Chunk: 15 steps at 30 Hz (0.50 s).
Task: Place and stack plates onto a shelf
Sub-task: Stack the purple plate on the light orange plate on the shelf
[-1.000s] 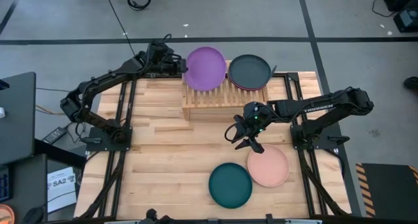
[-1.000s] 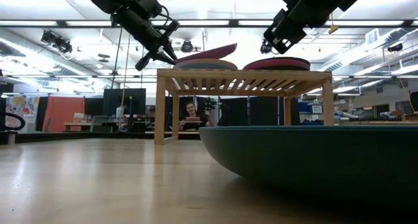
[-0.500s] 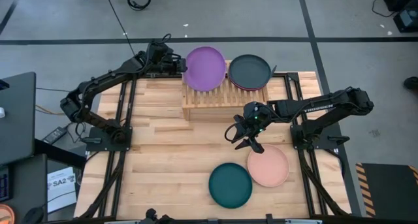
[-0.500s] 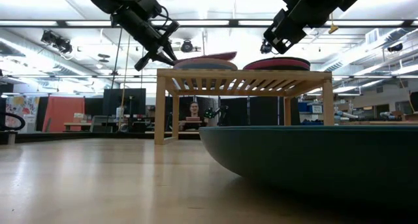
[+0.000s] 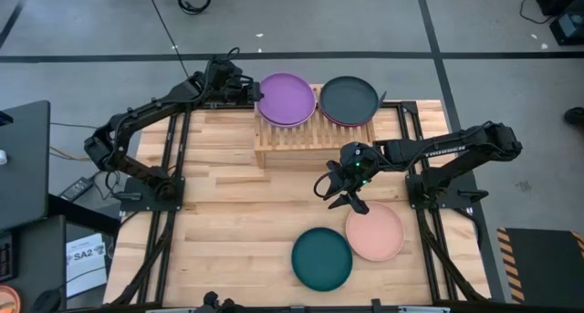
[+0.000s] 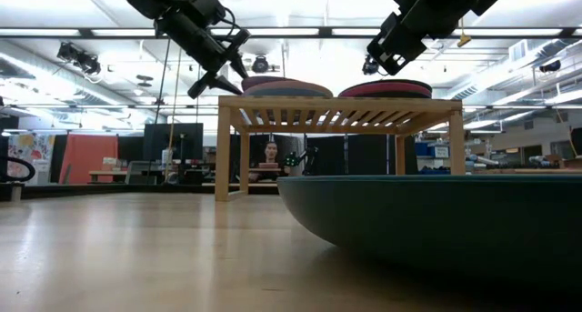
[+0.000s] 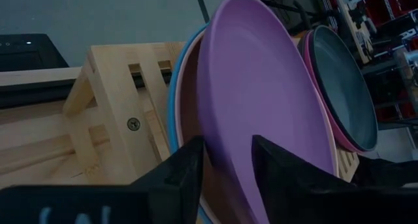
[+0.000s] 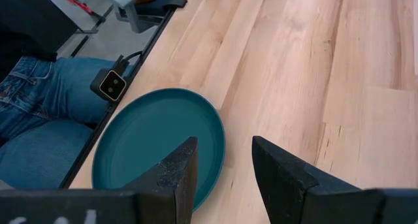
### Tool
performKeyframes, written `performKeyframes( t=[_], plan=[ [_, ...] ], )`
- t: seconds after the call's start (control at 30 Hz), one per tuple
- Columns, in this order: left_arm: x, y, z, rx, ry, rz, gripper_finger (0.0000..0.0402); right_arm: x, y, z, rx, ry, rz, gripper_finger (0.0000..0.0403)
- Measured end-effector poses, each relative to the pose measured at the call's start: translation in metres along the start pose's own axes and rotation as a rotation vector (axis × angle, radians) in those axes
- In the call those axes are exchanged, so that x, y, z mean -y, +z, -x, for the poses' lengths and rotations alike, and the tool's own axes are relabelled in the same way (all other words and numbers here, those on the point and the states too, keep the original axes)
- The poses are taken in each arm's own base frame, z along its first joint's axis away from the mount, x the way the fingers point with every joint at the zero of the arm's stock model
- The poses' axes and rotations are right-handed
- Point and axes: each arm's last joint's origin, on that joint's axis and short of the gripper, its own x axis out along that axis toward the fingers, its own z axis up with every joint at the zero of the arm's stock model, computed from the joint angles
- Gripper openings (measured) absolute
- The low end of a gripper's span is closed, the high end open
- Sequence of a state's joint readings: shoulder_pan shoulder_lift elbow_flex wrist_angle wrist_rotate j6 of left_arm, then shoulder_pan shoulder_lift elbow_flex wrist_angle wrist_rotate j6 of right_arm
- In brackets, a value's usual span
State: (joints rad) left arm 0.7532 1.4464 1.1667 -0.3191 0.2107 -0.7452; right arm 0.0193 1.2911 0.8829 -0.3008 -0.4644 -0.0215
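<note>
A purple plate (image 5: 287, 99) lies on top of the left stack on the shelf (image 5: 301, 141), over a peach plate (image 7: 186, 123) and a blue plate (image 7: 171, 113). A charcoal plate (image 5: 349, 99) tops the right stack, with a magenta rim (image 6: 386, 89) under it. My left gripper (image 7: 228, 165) is open at the shelf's far left corner, one finger on each side of the purple plate's rim. My right gripper (image 5: 351, 202) hangs open above the table, near a dark teal plate (image 5: 321, 258) and a peach plate (image 5: 376, 231) that lie flat on the tabletop. My left gripper comes slanting down from the table's left, and its fingers (image 7: 189, 168) stand on both sides of the purple plate's left rim (image 7: 219, 152). Whether either finger touches the rim I cannot tell. The plate lies on the stack below it.
The shelf stands at the table's far middle (image 6: 336, 112). The dark teal plate (image 6: 436, 221) fills the low view's near right. A person's legs in jeans (image 8: 39, 100) show past the table's near edge, and another person sits in the room behind (image 6: 270, 157).
My left gripper has opened without moving away. The purple plate, which was tilted with its right side raised, has dropped and now lies on the left stack with its left rim still a little raised. My right arm has kept still.
</note>
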Motion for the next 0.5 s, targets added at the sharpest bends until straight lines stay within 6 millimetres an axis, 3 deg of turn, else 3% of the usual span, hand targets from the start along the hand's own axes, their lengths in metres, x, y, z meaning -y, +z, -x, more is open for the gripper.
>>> performKeyframes(
  t=[0.23, 0.5],
  plan=[
    [-0.0002, 0.0003, 0.0001, 0.002, 0.000, -0.005, 0.0166, 0.0000, 0.0000, 0.0000, 0.000, 0.000, 0.000, 0.0150],
    [-0.0029, 0.0051, 0.0054, -0.004, -0.029, -0.040, 0.0169, 0.0000, 0.0000, 0.0000, 0.000, 0.000, 0.000, 0.0150]
  ],
)
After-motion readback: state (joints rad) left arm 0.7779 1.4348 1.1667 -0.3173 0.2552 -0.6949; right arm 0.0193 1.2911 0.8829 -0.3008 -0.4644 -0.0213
